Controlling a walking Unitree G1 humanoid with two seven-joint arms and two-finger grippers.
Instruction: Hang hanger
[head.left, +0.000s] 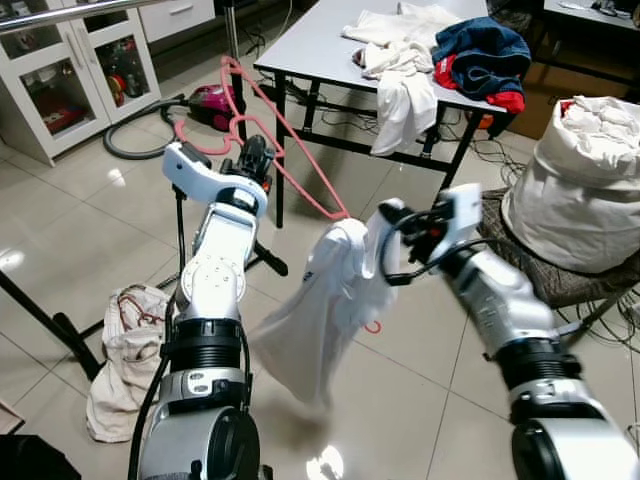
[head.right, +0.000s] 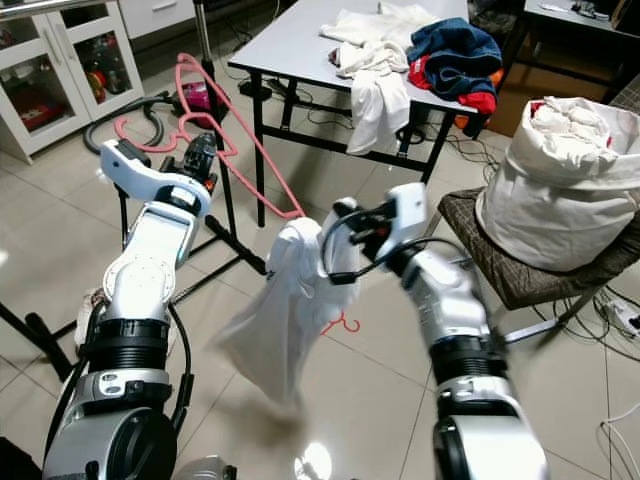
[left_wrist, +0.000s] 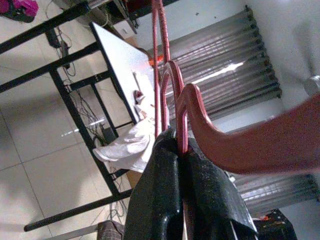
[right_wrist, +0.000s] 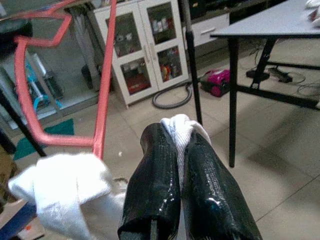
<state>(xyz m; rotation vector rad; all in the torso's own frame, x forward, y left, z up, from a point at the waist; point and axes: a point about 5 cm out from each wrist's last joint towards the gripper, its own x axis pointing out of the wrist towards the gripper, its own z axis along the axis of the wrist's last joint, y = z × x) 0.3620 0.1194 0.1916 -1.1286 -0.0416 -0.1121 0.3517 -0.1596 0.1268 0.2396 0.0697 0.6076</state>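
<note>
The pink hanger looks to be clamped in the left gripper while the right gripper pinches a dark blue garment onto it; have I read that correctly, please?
Not quite: the garment is white, not dark blue. The right wrist view shows the right gripper shut on the white garment. The rest stands: the left gripper is clamped on the pink hanger.

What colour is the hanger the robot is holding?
Pink; the hanger shows best in the left eye view.

The white shirt's (head.left: 320, 320) lower hem was blurred. It covered one end of the pink hanger (head.left: 290, 150). The left pincer's (left_wrist: 182, 155) fingers hid where the hanger sat between them. The counter (head.left: 330, 50) was cut off at the top edge.
</note>
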